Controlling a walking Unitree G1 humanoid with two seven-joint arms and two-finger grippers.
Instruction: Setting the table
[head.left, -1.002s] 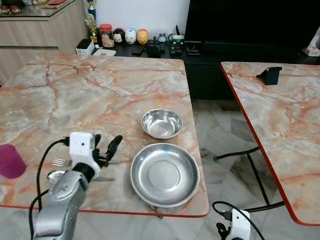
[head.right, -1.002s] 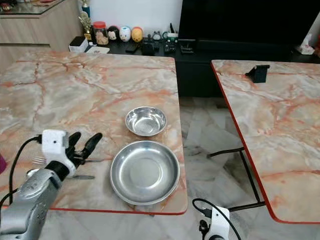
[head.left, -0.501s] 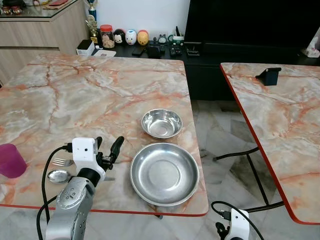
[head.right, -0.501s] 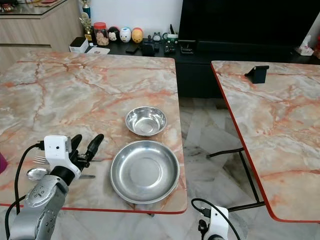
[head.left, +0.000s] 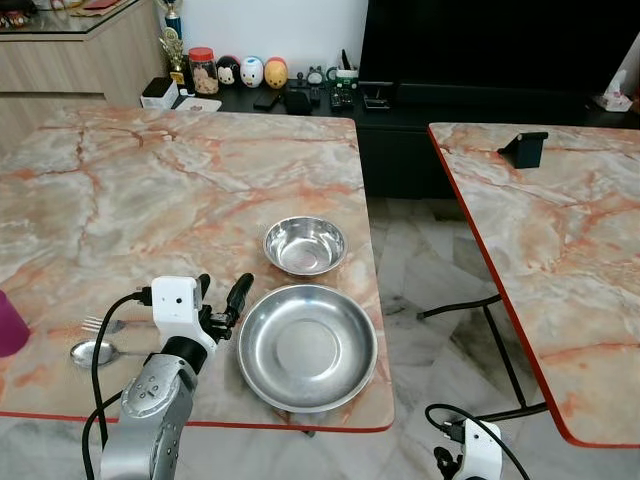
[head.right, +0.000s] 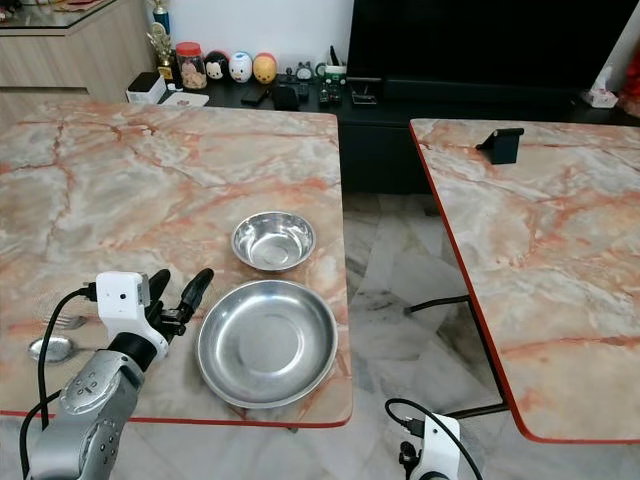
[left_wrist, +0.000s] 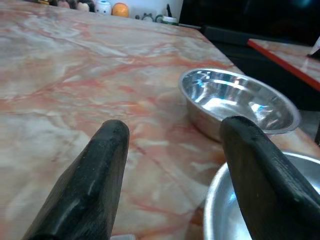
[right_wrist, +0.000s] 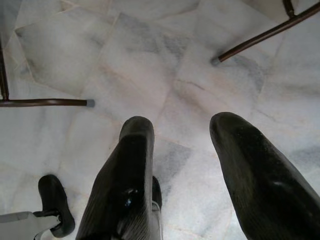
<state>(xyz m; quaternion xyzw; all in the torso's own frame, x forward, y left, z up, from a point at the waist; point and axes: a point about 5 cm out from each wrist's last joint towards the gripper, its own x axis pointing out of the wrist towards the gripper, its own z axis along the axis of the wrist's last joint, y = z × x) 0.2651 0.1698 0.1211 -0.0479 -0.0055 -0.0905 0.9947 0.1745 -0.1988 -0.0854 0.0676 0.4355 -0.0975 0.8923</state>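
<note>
Now left gripper (head.left: 222, 303) hovers, fingers apart, empty.
Plate (head.left: 307, 347) just right of it; spoon (head.left: 92, 352) and fork (head.left: 100, 324) lie to its left.

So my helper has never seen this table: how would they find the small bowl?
Start at the marble table on the robot's left and go to its right edge. Two steel dishes sit there; the small bowl is the farther one, deeper and narrower than the wide plate near the front edge.
</note>
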